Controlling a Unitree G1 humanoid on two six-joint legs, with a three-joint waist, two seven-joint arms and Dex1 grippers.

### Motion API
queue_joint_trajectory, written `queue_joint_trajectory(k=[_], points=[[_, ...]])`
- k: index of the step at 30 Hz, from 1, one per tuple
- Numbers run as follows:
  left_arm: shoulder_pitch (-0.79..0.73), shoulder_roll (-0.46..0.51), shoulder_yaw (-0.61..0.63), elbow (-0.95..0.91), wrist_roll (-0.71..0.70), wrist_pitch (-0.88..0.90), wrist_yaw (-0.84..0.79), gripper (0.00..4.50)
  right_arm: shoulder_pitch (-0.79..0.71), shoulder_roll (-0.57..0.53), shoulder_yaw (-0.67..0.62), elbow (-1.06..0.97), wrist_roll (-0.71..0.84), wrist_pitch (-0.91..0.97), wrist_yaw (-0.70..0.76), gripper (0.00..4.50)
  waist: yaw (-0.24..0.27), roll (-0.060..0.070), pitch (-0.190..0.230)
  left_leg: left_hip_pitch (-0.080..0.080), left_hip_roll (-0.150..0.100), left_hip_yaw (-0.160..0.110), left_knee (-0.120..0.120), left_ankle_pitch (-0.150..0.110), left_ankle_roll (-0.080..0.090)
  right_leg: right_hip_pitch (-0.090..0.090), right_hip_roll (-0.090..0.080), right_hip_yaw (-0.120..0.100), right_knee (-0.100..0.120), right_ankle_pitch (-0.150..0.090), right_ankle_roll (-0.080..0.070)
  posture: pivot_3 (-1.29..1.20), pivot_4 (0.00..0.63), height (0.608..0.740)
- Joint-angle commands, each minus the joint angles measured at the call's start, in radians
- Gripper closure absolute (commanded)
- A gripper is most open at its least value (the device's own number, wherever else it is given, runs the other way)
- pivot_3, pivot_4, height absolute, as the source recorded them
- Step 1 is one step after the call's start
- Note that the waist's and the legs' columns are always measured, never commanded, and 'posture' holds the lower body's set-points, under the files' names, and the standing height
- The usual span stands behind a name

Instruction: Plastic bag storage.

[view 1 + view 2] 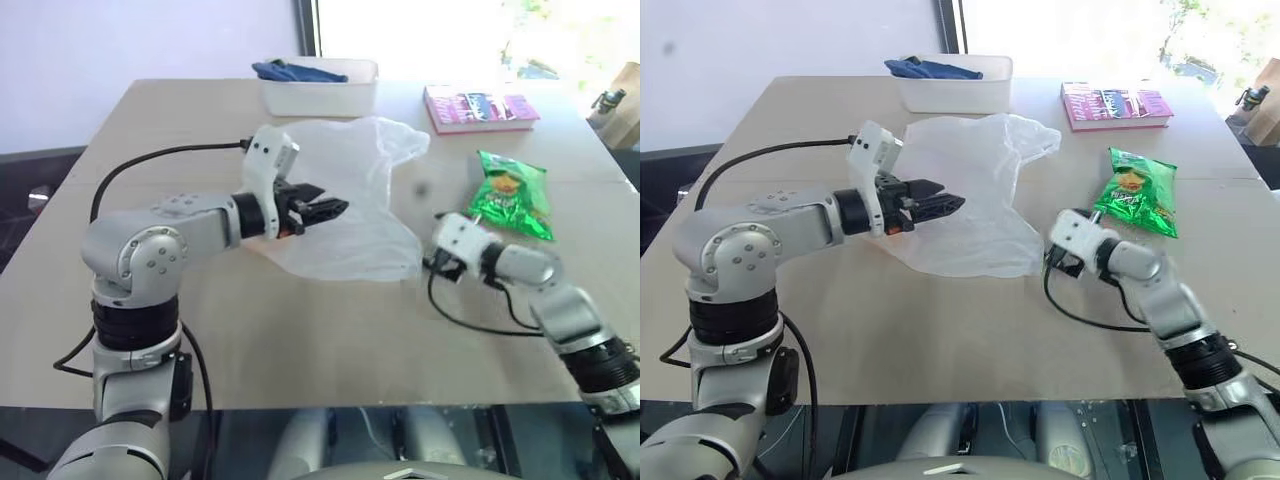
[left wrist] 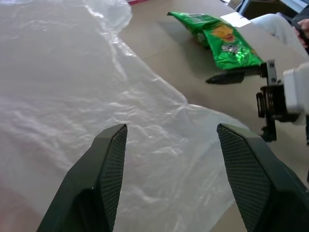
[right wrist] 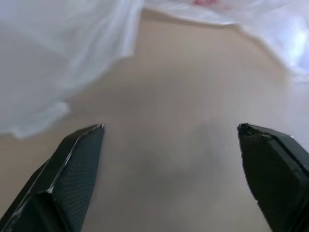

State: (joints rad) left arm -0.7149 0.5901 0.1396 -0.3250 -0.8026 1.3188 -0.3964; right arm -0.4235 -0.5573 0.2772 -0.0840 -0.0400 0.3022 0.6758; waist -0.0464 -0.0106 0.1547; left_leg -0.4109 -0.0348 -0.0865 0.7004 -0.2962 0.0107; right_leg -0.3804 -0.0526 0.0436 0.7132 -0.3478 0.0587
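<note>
Plastic bag (image 1: 345, 195) lies spread flat on the counter (image 1: 300, 330), near its middle. Thin, light and floppy by the look of it, it probably slides easily; a bunched edge offers the best pinch. Above the bag hovers the left hand (image 1: 325, 208), fingers spread, empty. Just beside the bag's near corner, the right hand (image 1: 1052, 262) is spread too. A green chip packet (image 1: 512, 195) lies beyond.

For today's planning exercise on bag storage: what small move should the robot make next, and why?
Probably ease the open left claw down to the near edge of the thin translucent white plastic bag and pinch it. The bag lies loose on the table, the open left claw holds nothing, and the right one faces bare tabletop.
</note>
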Motion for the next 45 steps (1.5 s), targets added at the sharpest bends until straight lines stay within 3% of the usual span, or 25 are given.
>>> queue_joint_trajectory(k=[1, 7, 13, 15, 18, 23, 30, 35, 38, 45], points=[[-0.042, 0.028, 0.021, 0.009, 0.0, 0.004, -0.017, 1.46, -0.03, 0.074, 0.032, -0.131, 0.129, 0.031, 0.104, 0.0, 0.0, 0.0, 0.0, 0.0, 0.0, 0.0, 0.0, 0.0, 0.0, 0.0, 0.0, 0.0, 0.0, 0.0, 0.0, 0.0, 0.15, 0.74], [0.005, 0.127, 0.049, -0.054, -0.073, 0.033, -0.125, 1.46, -0.152, 0.231, 0.044, -0.17, 0.217, 0.147, 0.104, 0.0, -0.01, 0.0, 0.0, 0.0, -0.001, -0.002, 0.0, 0.0, 0.0, -0.001, 0.0, -0.001, 0.0, 0.0, 0.0, 0.0, 0.15, 0.74], [0.144, 0.228, 0.148, -0.171, -0.267, 0.099, -0.253, 1.46, -0.189, 0.19, 0.055, -0.166, 0.183, 0.161, 0.121, 0.0, -0.011, 0.0, 0.0, -0.001, -0.001, -0.005, -0.001, 0.0, 0.0, -0.001, -0.002, -0.003, -0.001, 0.0, 0.0, 0.0, 0.15, 0.74], [0.161, 0.222, 0.109, -0.205, -0.214, 0.022, -0.231, 1.46, -0.171, 0.144, 0.061, -0.183, 0.176, 0.154, 0.146, 0.0, -0.006, 0.0, 0.0, -0.001, -0.002, -0.005, -0.001, 0.0, 0.0, 0.0, -0.003, -0.003, -0.001, 0.0, 0.0, 0.0, 0.15, 0.74], [0.147, 0.225, -0.039, -0.208, -0.027, -0.151, -0.203, 1.46, -0.144, 0.097, 0.045, -0.226, 0.2, 0.178, 0.172, 0.0, 0.006, 0.0, 0.0, -0.001, -0.002, -0.005, 0.0, 0.0, 0.0, 0.001, -0.002, -0.003, -0.001, 0.0, 0.0, 0.0, 0.15, 0.74], [0.069, 0.157, -0.221, -0.096, 0.146, -0.284, -0.192, 1.46, -0.118, 0.048, 0.035, -0.274, 0.218, 0.217, 0.194, 0.0, 0.006, 0.0, 0.0, -0.001, -0.003, -0.004, -0.001, 0.0, 0.0, 0.0, -0.002, -0.002, -0.001, 0.0, 0.0, 0.0, 0.15, 0.74], [0.031, 0.166, -0.373, -0.061, 0.256, -0.446, -0.372, 1.46, -0.113, 0.033, 0.037, -0.308, 0.221, 0.253, 0.187, 0.0, 0.002, 0.0, 0.0, -0.001, -0.003, -0.004, -0.001, 0.0, 0.0, -0.001, -0.001, -0.001, 0.0, 0.0, 0.0, 0.0, 0.15, 0.74], [0.009, 0.177, -0.439, -0.022, 0.352, -0.563, -0.473, 1.46, -0.05, -0.13, 0.02, -0.343, 0.135, 0.275, 0.196, 0.0, 0.015, 0.0, 0.0, -0.002, -0.004, -0.005, -0.001, 0.0, 0.0, -0.001, -0.001, -0.003, -0.001, 0.0, 0.0, 0.0, 0.15, 0.74], [-0.007, 0.173, -0.486, 0.014, 0.415, -0.634, -0.535, 1.46, 0.045, -0.224, -0.094, -0.415, 0.186, 0.329, 0.198, 0.0, 0.019, 0.0, 0.0, -0.003, -0.006, -0.006, 0.0, 0.0, 0.001, 0.0, -0.002, -0.004, -0.002, 0.0, 0.0, 0.0, 0.15, 0.74], [-0.037, 0.124, -0.544, 0.092, 0.484, -0.693, -0.634, 1.46, 0.319, -0.29, -0.471, -0.602, 0.395, 0.419, 0.235, 0.0, 0.014, 0.0, 0.0, -0.003, -0.005, -0.006, 0.0, -0.001, 0.001, 0.001, 0.0, -0.003, -0.001, 0.0, 0.0, 0.0, 0.15, 0.74]])
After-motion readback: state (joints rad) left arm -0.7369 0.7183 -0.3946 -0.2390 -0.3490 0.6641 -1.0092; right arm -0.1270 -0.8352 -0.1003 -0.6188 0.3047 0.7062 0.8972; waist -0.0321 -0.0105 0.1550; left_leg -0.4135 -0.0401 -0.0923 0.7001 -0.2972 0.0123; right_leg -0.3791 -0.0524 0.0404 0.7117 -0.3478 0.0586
